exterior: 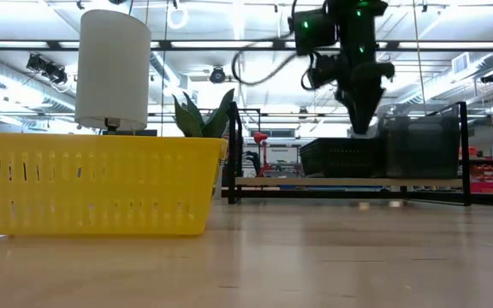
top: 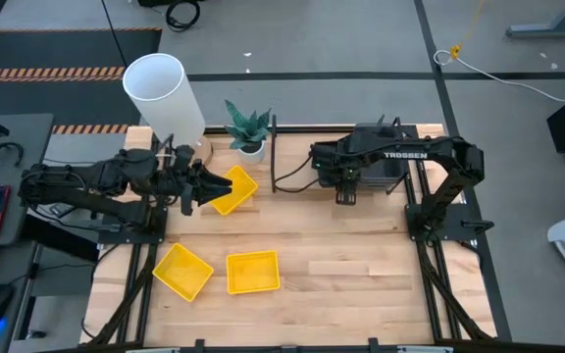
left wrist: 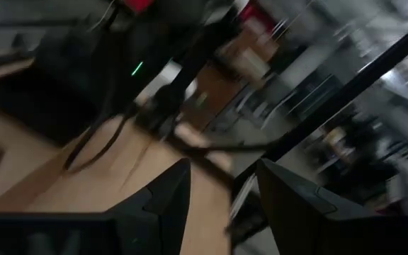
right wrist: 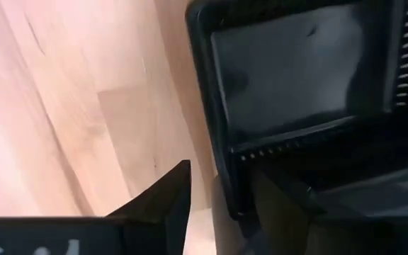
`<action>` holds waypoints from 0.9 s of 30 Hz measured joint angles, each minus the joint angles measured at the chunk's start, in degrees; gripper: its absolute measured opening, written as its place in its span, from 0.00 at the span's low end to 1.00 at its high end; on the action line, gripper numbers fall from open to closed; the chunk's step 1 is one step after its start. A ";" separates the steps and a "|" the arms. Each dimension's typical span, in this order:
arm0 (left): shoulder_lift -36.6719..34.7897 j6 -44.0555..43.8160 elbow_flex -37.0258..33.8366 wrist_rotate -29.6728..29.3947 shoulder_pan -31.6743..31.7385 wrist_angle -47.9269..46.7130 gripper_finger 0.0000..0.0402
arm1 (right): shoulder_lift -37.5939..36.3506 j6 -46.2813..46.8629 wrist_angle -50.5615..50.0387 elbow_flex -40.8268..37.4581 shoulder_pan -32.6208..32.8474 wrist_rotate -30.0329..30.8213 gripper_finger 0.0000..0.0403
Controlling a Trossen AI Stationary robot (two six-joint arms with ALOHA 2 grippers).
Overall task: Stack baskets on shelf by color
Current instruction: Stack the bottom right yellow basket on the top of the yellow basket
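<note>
Right hand, fingers parted, straddles a black basket's rim on the shelf; left hand, fingers parted, reaches toward a yellow basket.

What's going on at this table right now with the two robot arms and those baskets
The left gripper is reaching toward a yellow basket near the plant. The right gripper hangs over the black baskets on the shelf, its fingers parted astride a basket's rim. Two more yellow baskets wait on the table.
</note>
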 joint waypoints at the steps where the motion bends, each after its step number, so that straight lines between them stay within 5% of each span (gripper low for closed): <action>1: 0.00 -0.04 0.00 0.02 0.00 -2.58 0.43 | -0.02 0.53 -0.72 1.33 0.20 -0.01 0.38; 6: 0.09 -2.85 -0.01 -1.00 -0.37 -20.42 0.43 | -0.04 5.43 -2.24 9.35 1.96 -0.01 0.38; 10: 2.09 -6.25 -0.06 -7.45 -0.31 -29.77 0.43 | -0.13 12.61 2.94 14.05 4.11 -0.84 0.38; 14: 5.76 -4.99 -0.02 -12.08 -0.31 -30.55 0.43 | -0.13 16.30 9.38 15.88 6.14 -3.38 0.38; 27: 24.25 -0.14 -0.02 -7.64 8.64 -31.75 0.43 | -0.13 27.74 13.17 24.65 18.22 -5.09 0.38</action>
